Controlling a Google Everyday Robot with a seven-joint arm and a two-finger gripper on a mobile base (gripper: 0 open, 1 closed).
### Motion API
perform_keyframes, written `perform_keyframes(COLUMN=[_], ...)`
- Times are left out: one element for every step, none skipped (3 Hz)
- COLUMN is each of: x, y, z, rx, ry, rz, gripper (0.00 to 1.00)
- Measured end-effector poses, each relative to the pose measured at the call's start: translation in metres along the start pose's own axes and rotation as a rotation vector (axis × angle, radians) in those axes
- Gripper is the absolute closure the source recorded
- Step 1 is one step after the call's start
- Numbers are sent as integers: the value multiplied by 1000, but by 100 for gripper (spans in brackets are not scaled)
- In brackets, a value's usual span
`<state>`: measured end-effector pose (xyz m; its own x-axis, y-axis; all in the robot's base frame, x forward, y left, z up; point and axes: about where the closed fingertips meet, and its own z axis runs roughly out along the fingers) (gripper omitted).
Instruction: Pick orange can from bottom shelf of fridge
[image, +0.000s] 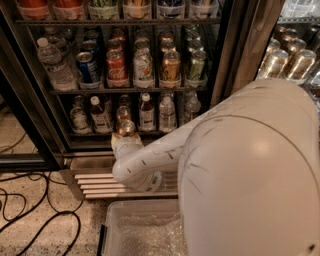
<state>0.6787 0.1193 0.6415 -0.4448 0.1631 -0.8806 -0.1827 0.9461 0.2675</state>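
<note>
1. Located small golden-orange aluminium drink can (126, 127) with silver top, upright at front rail of thin dark metal bottom shelf (95, 134), inside large glass-door drinks fridge (35, 107).
2. Noted white two-finger gripper (125, 141) right at can's near side, just beneath it in view; cannot tell whether touching.
3. Gripper closed; cannot tell whether gripping.
4. Logged small bottles (146, 112) just behind and beside can, same shelf.
5. Saw white arm (165, 150) crossing louvred steel base grille (95, 182).
</note>
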Motion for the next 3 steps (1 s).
perform_keyframes(x=[22, 25, 28], y=[8, 12, 11], z=[-24, -26, -29], rx=[-26, -34, -21], ry=[21, 28, 35], rz=[92, 107, 111], gripper=[100, 100, 100])
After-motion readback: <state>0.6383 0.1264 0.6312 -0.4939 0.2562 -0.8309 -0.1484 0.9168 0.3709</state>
